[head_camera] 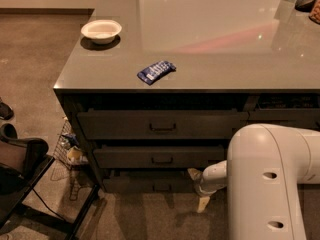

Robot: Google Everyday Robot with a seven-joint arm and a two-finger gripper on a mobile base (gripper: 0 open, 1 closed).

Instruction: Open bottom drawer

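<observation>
The bottom drawer (135, 184) is the low, slim dark-grey front at the foot of the cabinet, with a small black pull (162, 188) at its centre. Its front stands out a little, and a strip of its inside shows. My gripper (198, 189) hangs in front of the drawer's right end, a short way right of the pull and just above the floor. Its two pale fingers (193, 174) are spread one above the other, holding nothing. My white arm (265, 184) fills the lower right and hides the cabinet's right side.
Two taller drawer fronts (160, 125) sit above the bottom one. On the counter are a white bowl (101, 30) and a blue packet (156, 71). A wire basket (67, 146) and a black chair (20, 169) stand at the left on the carpet.
</observation>
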